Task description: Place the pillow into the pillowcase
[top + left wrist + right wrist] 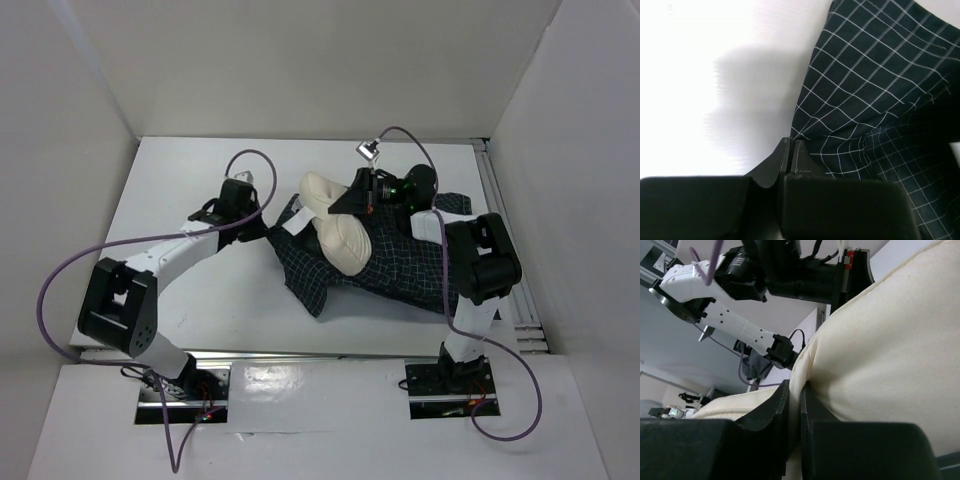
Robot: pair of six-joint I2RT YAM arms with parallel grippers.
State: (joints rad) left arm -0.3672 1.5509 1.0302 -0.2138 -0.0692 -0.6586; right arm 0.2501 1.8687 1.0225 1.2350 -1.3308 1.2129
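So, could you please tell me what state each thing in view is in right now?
Pillow: folded over on itself, held up over the pillowcase, not inside it.
Pillowcase: limp and rumpled on the table, pinched at its left edge.
Left jaws: shut on the pillowcase's edge.
Right jaws: shut on the pillow's seam.

Pillow (345, 245) apparently hangs partly over pillowcase (400, 270).

A robot lab cell: plain white walls (300, 60) box in a white table (210, 300) on three sides; two cabled arms (180, 250) are bolted at its near edge.
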